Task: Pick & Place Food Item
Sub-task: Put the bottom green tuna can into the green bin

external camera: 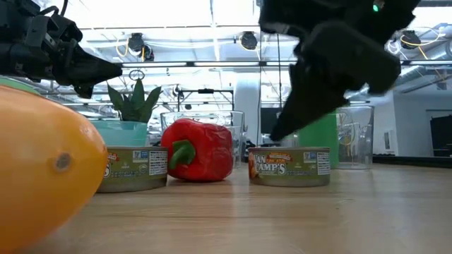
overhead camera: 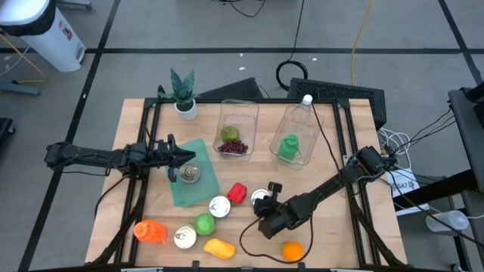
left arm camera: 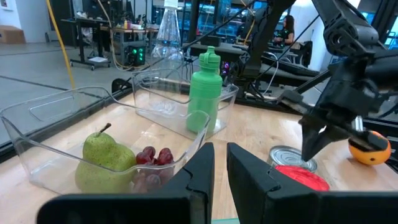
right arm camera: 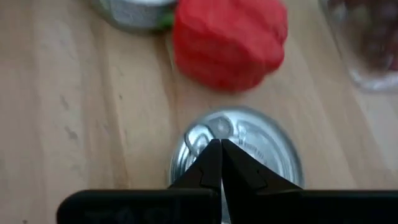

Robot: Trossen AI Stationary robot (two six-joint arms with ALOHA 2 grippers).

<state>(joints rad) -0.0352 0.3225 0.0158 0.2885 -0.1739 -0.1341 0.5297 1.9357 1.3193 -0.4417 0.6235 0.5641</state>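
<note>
Altogether four cans [overhead camera: 261,199], two clear bins [overhead camera: 239,127]

My right pincer [right arm camera: 220,163] covers the middle of the silver-lidded tin can [right arm camera: 261,149], whose near rim the wrist picture cuts off. In the low view the big yellow-orange rounded fruit [external camera: 42,169] runs past the picture's edge, and my dark right arm [external camera: 332,63] hides part of the green plastic bottle [external camera: 321,137].

the high view looks straight down on the whole tabletop [overhead camera: 318,219]. the low view sits at tabletop height, close to the cans. both wrist views share the red pepper [right arm camera: 230,43] with it.
</note>
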